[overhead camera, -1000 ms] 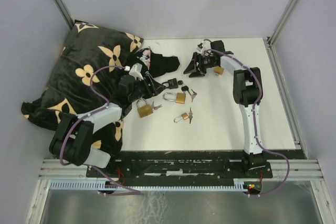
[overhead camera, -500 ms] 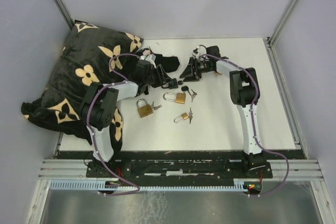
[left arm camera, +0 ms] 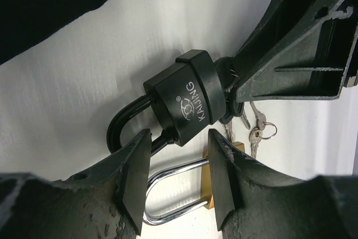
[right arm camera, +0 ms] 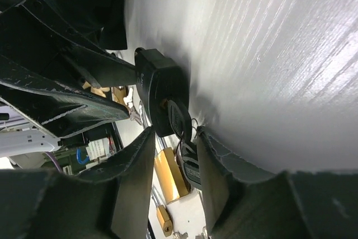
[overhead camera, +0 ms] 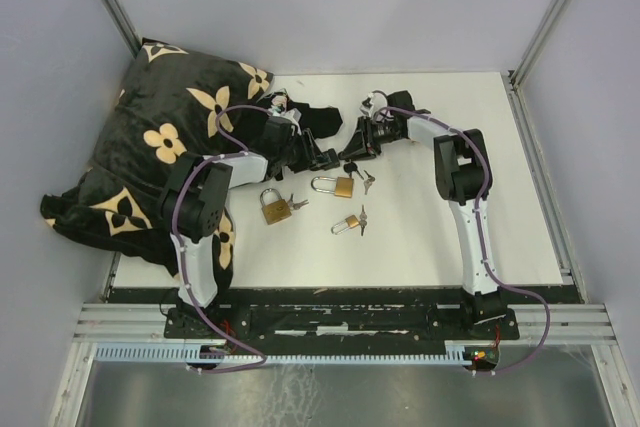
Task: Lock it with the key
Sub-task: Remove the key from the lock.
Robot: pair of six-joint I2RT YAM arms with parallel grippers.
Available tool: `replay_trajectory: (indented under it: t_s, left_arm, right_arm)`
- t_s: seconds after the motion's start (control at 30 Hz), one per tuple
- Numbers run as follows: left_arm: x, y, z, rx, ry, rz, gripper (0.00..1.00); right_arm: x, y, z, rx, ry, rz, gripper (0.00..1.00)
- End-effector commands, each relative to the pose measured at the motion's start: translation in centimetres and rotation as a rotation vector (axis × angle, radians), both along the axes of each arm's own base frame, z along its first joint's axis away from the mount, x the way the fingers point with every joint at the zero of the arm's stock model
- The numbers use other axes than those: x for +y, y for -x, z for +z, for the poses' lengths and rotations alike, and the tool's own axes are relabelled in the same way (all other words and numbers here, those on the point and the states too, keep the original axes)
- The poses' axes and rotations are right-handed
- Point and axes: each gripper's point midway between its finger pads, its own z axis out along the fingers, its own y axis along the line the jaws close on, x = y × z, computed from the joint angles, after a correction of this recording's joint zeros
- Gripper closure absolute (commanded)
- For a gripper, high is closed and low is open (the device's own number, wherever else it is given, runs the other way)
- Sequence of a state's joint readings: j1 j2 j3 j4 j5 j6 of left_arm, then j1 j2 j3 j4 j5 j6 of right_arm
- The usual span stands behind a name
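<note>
Four padlocks: one black padlock (left arm camera: 187, 104) and three brass.
- Black padlock is stamped "KAIJING". It lies on the white table (overhead camera: 430, 237).
- Left gripper (left arm camera: 179, 138): fingers moderately apart, one each side of the black shackle and the edge of the lock body. Contact unclear.
- Black key (right arm camera: 179, 118) sits in the lock's keyway, a spare hanging on its ring.
- Right gripper (right arm camera: 175, 132): fingers narrow, key head at their tips. Cannot tell if gripped.
- Mid brass padlock (overhead camera: 345, 186) is just beyond both fingertip pairs. Big brass padlock (overhead camera: 276, 207) and small brass padlock (overhead camera: 348, 222) lie farther off.
- Three silver key sets (overhead camera: 365, 181), one beside each brass lock.
- Black cloth (overhead camera: 315, 119) lies behind the left fingers, its white print unreadable.
- Flowered cushion (overhead camera: 170, 137) is beside it.
</note>
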State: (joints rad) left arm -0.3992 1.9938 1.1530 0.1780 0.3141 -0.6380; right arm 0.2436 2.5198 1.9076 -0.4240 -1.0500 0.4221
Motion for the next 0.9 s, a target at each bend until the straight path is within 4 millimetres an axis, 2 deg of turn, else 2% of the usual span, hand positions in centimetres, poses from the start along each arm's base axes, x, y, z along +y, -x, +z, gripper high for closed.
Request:
replay_trajectory:
  t_s: [0.0,0.07,0.17,0.3,0.4,0.5,0.67,0.77,0.87]
  left_arm:
    - [-0.6,-1.0,0.4,-0.035,-0.015,-0.023,0.49]
    - [-0.6,-1.0,0.2,-0.029,-0.017,-0.026,0.49]
    - [-0.7,-1.1,0.1,-0.026,-0.019,-0.029,0.49]
    - [-0.6,-1.2,0.1,-0.027,-0.032,-0.03,0.49]
    - [-0.4,-1.4,0.6,-0.038,-0.041,-0.027,0.46]
    - [0.1,-1.6,2.3,-0.082,-0.03,-0.02,0.41]
    - [0.4,-1.8,7.4,-0.244,0.046,-0.091,0.35]
    - [0.9,-1.6,8.7,-0.298,0.051,-0.163,0.34]
    - [0.4,-0.9,10.6,-0.427,0.061,-0.277,0.33]
  right_arm:
    - [0.7,-0.1,0.8,-0.063,0.013,0.031,0.61]
    - [0.9,-0.5,1.0,-0.066,-0.003,0.027,0.67]
    - [1.4,-1.1,1.3,-0.053,-0.039,0.011,0.72]
    - [1.7,-1.5,1.6,-0.048,-0.07,-0.002,0.91]
    - [1.5,-1.4,2.1,-0.068,-0.073,-0.002,0.98]
    - [0.8,-1.6,3.3,-0.118,-0.085,-0.014,0.98]
    - [-0.4,-2.1,6.1,-0.196,-0.121,-0.016,0.98]
    - [-0.9,-1.9,7.6,-0.249,-0.128,0.003,0.98]
    - [-1.0,-1.4,9.1,-0.331,-0.116,0.051,0.98]
